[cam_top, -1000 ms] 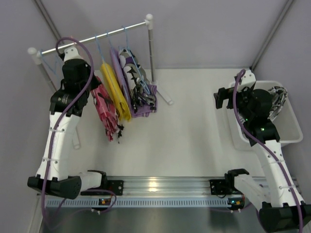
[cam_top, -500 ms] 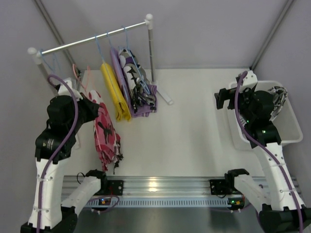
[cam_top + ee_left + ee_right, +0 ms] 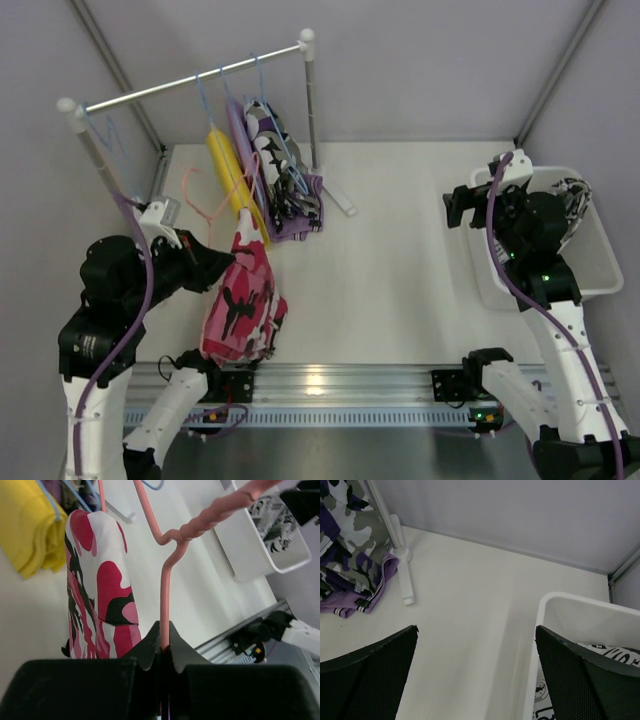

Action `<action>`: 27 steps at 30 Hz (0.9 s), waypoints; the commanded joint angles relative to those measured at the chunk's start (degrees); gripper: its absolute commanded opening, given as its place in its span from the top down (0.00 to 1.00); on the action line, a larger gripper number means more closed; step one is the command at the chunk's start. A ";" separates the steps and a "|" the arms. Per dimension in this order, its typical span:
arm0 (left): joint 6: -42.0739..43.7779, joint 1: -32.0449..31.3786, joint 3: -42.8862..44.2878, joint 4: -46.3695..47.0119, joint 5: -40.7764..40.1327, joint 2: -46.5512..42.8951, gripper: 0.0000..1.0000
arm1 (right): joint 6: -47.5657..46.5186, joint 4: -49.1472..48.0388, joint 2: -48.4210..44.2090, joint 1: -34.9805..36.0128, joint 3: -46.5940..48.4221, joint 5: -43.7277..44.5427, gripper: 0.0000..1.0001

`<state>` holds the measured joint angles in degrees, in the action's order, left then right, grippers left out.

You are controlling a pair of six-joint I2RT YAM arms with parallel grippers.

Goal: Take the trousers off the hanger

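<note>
Left jaws shut tight on pink hanger wire; red-pink blotched trousers draped on it, off the rail, over near bench edge. Right jaws wide open, empty, beside white bin.

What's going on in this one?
The left gripper is shut on the wire of a pink hanger. The hanger is off the rail, with the red-pink trousers draped over it, not yet removed. The right gripper is open and holds nothing, beside the white bin. Yellow trousers and others hang on the rail.
</note>
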<state>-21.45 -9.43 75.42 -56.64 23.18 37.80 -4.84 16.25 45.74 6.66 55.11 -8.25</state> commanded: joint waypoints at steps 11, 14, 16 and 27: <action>4.40 -0.06 2.89 3.82 29.20 8.60 1.00 | 0.71 0.27 -1.97 0.99 -0.53 1.13 0.00; 3.97 -0.41 3.77 5.48 30.43 11.93 1.00 | 0.97 0.18 -2.32 0.99 -1.32 1.39 0.01; 2.39 -1.37 5.17 8.02 31.05 15.18 1.00 | 0.97 0.27 -2.23 0.99 -1.41 2.01 0.01; -4.46 -27.39 12.29 22.25 9.29 28.63 1.00 | 1.33 -0.08 -3.63 0.90 -2.38 4.91 0.01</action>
<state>-21.63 -36.14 82.67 -47.05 38.68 65.87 -4.40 16.78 43.51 6.66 52.97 -4.91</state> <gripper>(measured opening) 0.046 0.993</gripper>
